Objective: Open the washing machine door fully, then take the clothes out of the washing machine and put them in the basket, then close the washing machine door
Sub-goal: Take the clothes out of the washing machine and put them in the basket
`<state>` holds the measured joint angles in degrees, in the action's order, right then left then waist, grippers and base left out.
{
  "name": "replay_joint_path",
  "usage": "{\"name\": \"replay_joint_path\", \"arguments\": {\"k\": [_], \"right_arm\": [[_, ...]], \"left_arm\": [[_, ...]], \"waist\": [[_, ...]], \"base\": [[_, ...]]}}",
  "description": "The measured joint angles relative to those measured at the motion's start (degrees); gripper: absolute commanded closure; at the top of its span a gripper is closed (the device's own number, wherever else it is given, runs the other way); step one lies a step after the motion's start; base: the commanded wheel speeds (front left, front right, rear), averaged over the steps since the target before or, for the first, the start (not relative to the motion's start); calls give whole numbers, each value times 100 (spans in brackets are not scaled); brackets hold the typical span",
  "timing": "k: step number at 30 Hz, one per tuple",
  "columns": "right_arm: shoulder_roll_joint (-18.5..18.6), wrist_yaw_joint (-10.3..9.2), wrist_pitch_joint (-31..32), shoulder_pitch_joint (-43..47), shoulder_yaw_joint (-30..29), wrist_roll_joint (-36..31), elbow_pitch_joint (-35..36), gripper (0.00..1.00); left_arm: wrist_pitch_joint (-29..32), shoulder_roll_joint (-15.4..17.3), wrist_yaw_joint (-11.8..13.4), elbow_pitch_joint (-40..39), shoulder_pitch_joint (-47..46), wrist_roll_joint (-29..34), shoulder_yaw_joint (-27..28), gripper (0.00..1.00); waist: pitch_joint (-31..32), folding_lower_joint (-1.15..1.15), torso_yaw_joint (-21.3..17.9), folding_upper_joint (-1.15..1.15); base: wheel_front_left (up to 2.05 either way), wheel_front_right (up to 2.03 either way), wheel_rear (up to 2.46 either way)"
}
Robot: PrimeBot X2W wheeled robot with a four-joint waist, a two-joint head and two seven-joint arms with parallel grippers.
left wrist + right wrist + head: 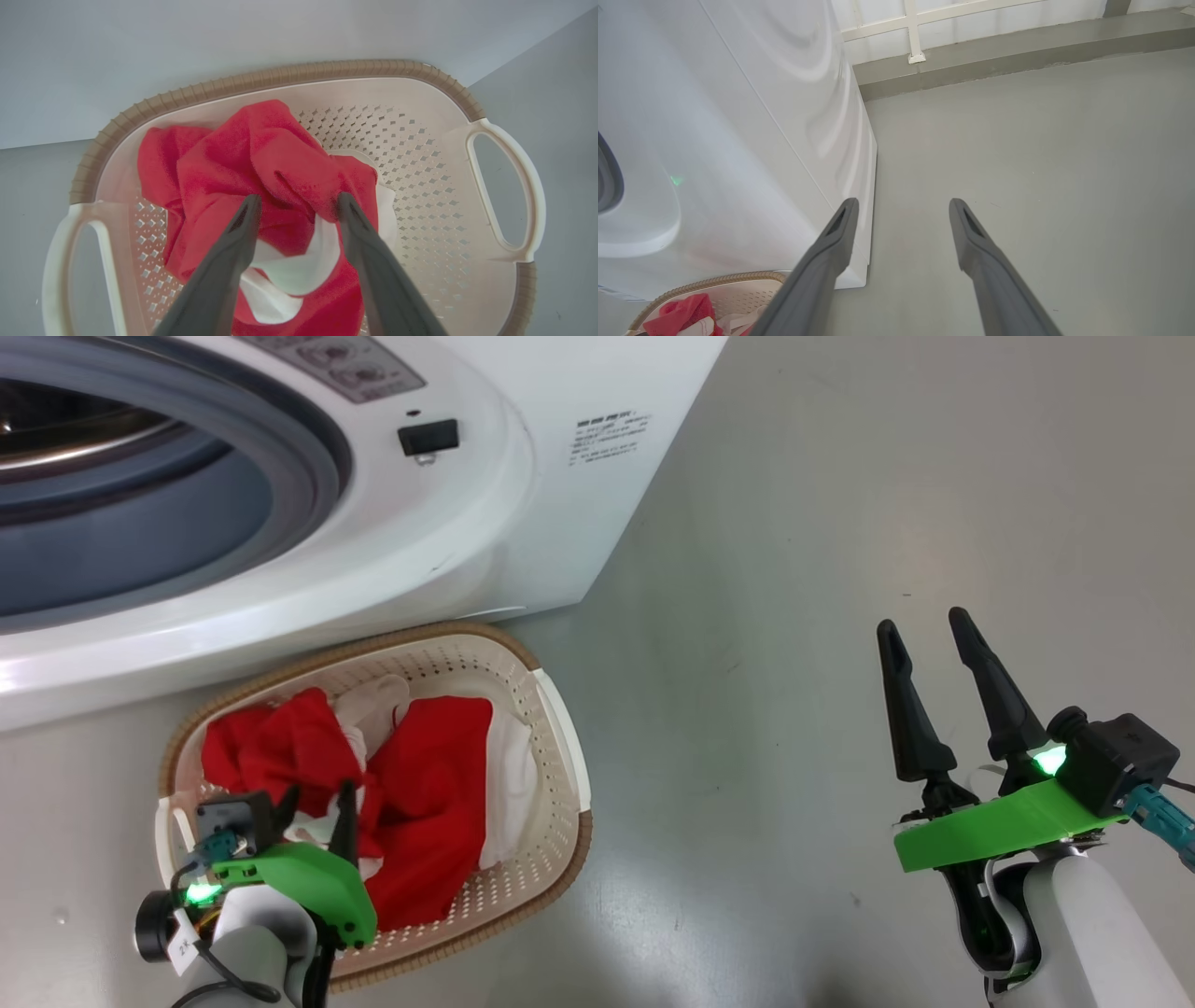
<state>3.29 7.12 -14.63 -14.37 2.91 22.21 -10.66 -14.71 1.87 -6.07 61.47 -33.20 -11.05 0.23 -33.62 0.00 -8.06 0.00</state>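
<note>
- Reaching into the basket (280, 74), left gripper (296, 205) jaws parted, astride the red clothes (224, 168).
- Right gripper (923, 620) jaws spread, empty.
- Risk: cloth may snag on the jaws and lift out.

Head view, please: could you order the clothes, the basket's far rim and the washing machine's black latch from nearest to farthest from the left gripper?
From the left gripper:
1. The clothes, directly beneath it.
2. The basket, its far brown rim just beyond the clothes.
3. The black latch, higher up on the front of the washing machine.
</note>
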Motion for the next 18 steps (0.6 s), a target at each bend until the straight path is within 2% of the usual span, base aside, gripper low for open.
{"name": "replay_joint_path", "arguments": {"k": [10, 18], "right_arm": [[2, 0, 0, 7, 1, -1, -69, 0], [31, 0, 0, 52, 81, -1, -187, 0]], "left_arm": [[0, -5, -10, -41, 15, 0, 119, 0], [0, -13, -11, -625, 421, -2, 336, 0]], "waist": [[267, 0, 52, 0], [696, 0, 107, 0]], "base": [[0, 0, 0], [0, 0, 0]]}}
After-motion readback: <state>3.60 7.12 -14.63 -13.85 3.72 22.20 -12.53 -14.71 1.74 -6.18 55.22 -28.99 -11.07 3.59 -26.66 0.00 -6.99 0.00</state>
